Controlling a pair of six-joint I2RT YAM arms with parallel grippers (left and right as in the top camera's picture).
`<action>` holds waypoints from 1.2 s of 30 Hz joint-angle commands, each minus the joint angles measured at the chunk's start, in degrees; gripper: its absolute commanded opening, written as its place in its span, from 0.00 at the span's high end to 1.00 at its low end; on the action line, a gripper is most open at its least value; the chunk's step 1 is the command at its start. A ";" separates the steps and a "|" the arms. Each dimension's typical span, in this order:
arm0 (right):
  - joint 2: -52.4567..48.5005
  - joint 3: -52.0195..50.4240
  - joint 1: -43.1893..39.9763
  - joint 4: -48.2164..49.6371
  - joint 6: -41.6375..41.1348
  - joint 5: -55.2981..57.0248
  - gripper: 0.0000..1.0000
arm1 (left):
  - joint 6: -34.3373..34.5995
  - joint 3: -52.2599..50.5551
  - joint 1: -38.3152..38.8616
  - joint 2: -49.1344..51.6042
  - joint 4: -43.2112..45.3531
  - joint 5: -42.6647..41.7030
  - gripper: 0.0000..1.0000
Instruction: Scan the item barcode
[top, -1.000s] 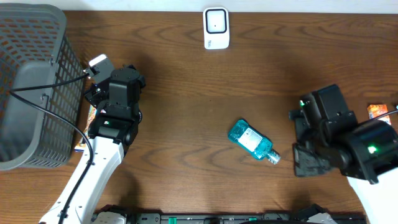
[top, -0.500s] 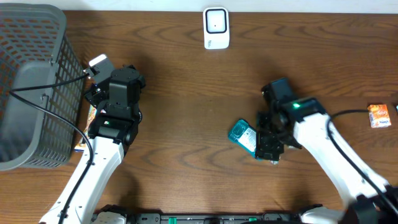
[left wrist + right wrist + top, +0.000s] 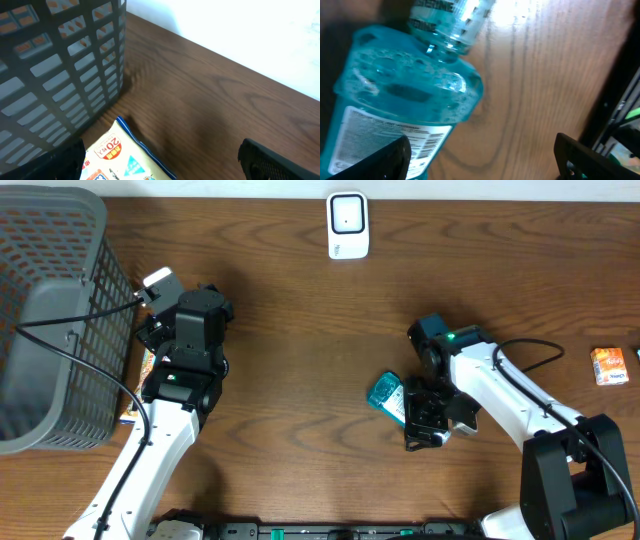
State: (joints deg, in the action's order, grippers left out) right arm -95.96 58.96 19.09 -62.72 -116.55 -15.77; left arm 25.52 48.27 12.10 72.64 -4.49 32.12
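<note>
Right gripper point(image 3: 427, 423), fingers point(image 3: 375, 160) wide, over glossy teal bottle point(image 3: 405, 100) on wood-grain table point(image 3: 300, 330).

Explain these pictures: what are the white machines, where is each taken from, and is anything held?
Two white robot arms stand at a wooden table. One picture looks down from above; the other two come from cameras on each wrist. The left gripper is open beside a grey plastic basket and a snack packet. The right gripper hangs open over a teal mouthwash bottle lying on the wood. Nothing is held. A white boxy device, likely the scanner, sits at the far edge.
</note>
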 commanded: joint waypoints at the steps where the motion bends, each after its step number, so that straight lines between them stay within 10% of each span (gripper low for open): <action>1: -1.20 -0.24 -1.18 1.25 -0.85 3.19 0.10 | 0.11 -0.42 -0.31 0.35 0.02 1.36 0.02; 36: -17.79 -0.74 0.74 10.47 -0.85 7.98 0.01 | 0.09 -0.42 -0.31 0.35 0.00 1.36 0.02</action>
State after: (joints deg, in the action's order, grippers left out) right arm -105.14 60.95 19.38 -55.55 -116.77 -6.24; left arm 25.52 48.27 12.10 72.64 -4.51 32.12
